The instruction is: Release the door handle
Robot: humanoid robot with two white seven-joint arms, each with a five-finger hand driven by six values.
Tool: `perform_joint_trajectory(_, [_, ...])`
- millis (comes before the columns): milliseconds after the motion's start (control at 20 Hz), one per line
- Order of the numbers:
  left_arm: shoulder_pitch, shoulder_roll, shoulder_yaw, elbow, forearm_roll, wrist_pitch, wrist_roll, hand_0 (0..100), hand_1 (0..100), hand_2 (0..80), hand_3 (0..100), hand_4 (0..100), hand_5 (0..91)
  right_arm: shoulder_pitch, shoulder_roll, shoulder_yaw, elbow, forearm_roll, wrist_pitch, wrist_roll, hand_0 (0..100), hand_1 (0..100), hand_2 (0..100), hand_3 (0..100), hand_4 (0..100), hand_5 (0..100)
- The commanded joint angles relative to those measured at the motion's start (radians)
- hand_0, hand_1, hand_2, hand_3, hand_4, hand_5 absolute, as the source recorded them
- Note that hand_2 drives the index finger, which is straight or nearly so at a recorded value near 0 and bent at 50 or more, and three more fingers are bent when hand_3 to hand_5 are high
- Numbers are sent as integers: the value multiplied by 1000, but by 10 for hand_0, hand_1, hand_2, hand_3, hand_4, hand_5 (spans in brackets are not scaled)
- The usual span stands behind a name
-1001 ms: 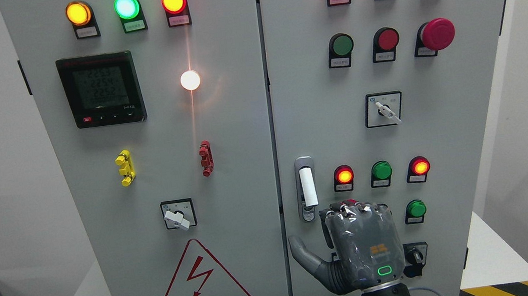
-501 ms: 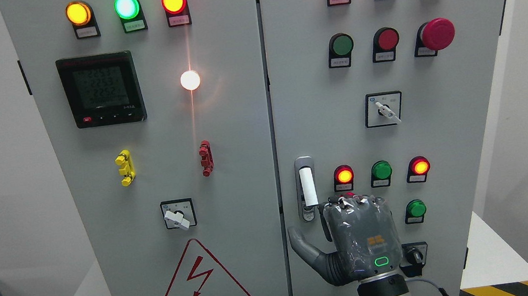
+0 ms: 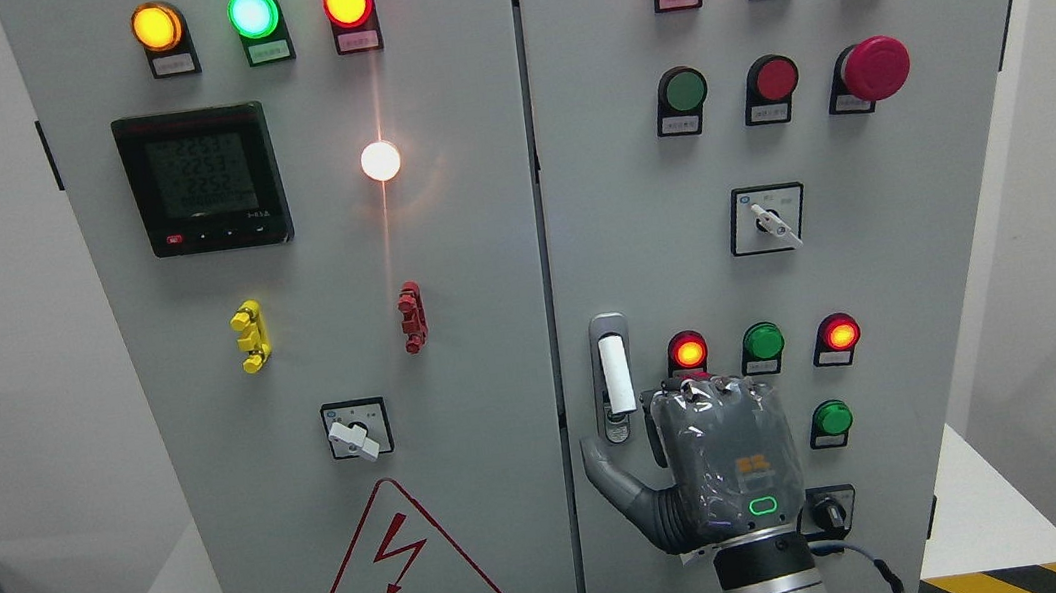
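The door handle, a white vertical lever in a silver recessed plate, sits on the left edge of the right cabinet door. My right hand comes up from the bottom edge, with its grey back toward the camera. It is just below and right of the handle. The thumb is spread to the left, its tip under the plate's lower end. The fingers point at the door and hold nothing. The handle stands free. My left arm is out of view.
Lit red and green indicator lamps sit just right of the hand, and a black selector knob lies behind the wrist. A rotary switch is higher up. The left door carries a meter, lamps and a warning triangle.
My right hand has risen along the right door, closer to the handle's lower end. The thumb tip moved up toward the handle plate. More of the forearm now shows.
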Motion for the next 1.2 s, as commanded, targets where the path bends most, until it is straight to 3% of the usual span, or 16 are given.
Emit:
perform_joint_trajectory(0, [8, 0, 0, 0, 0, -1, 0, 120, 556, 0, 0, 0, 0, -10, 7, -16, 22, -1, -1, 0, 301, 289, 978, 1000, 978, 1000])
perform_joint_trajectory(951, [9, 0, 0, 0, 0, 1, 0, 120, 556, 0, 0, 0, 0, -24, 9, -16, 39, -7, -1, 2, 333, 261, 977, 1000, 975, 1000])
perform_joint_trajectory(1152, [9, 0, 0, 0, 0, 1, 0, 120, 556, 0, 0, 0, 0, -33, 24, -16, 48, -7, -1, 0, 339, 255, 978, 1000, 975, 1000])
